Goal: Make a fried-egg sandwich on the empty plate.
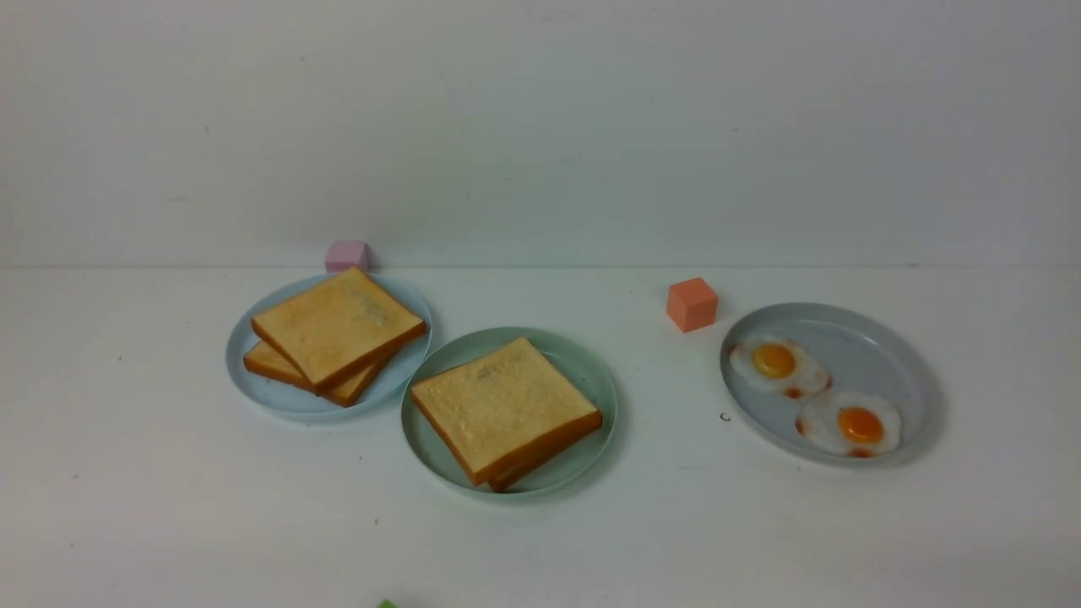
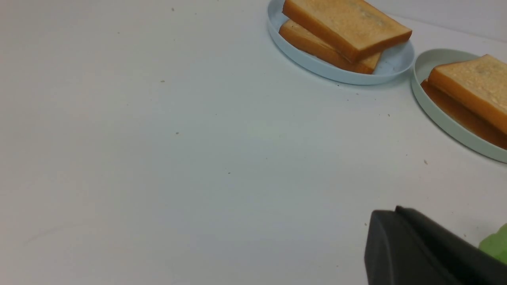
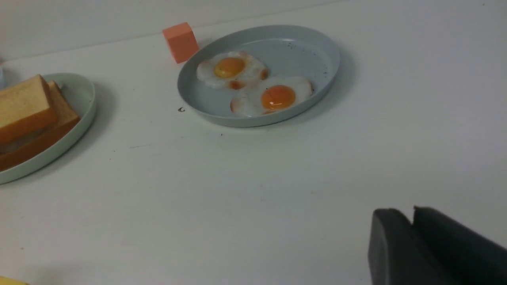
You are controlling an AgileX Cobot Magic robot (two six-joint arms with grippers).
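On the white table (image 1: 540, 540) I count three plates: a light blue plate (image 1: 253, 384) with two stacked toast slices (image 1: 338, 325), a mint-green plate (image 1: 591, 371) beside it at centre carrying the sandwich (image 1: 504, 407), and, well apart on my right, a grey plate (image 1: 844, 338) with two fried eggs (image 1: 777, 365). A pink cube (image 1: 347, 254) sits behind the blue plate and an orange cube (image 1: 692, 304) beside the grey one. Only the wrist views show my claws: my left claw (image 2: 392, 237) is closed and empty above bare table, while my right claw (image 3: 412, 221) shows a narrow slit between its tips, holding nothing.
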